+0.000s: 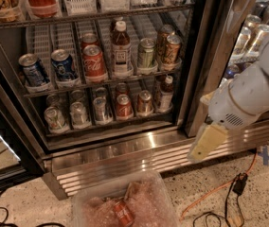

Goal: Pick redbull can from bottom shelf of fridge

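The fridge [49, 148] stands open ahead of me, with a ribbed steel base. Its bottom shelf [111, 125] holds a row of cans and one bottle [165, 91] at the right end. A slim silver can [100, 109] in the middle of the front row looks like the redbull can. A red can [123, 106] stands just right of it, and wider silver cans [55, 117] stand to its left. My gripper [204, 144], with a pale yellow finger on the white arm, hangs outside the fridge at the right. It is in front of the steel base, well right of the cans.
The rack above holds blue cans [63, 65], a red cola can [94, 63] and a bottle [121, 46]. A black door post [204, 56] separates the neighbouring can section [250, 30]. A clear bin [85, 200] with a red can [124, 213] sits on the floor. An orange cable [210, 197] lies at the right.
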Controlling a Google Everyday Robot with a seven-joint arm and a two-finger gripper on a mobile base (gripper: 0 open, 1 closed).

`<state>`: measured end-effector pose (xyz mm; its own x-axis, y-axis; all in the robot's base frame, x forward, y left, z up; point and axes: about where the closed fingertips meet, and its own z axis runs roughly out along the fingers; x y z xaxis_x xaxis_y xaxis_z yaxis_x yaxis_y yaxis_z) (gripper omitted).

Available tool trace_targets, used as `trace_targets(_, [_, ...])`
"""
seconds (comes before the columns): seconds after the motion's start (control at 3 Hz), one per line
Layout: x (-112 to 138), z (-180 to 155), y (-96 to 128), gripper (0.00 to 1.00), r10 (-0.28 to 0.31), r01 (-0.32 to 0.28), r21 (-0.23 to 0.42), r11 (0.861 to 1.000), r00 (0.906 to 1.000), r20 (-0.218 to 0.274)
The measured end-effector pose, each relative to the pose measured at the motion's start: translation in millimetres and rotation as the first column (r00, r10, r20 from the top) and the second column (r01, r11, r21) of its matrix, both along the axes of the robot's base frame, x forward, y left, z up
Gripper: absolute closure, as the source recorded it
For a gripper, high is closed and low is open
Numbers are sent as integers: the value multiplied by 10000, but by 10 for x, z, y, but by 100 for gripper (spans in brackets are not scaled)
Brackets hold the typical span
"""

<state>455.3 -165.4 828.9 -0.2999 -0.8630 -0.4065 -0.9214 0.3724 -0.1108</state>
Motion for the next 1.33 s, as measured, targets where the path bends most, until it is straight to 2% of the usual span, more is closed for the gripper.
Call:
trace_targets(0.33, [35, -371, 223, 0, -22, 8, 493, 9988, 9996, 275])
trace_targets(0.67, [22, -939, 533, 0, 78, -96, 625, 9980, 9995, 302])
trace_targets(1.33, [41, -1013, 571, 0, 27, -41, 482, 9988, 9996, 287])
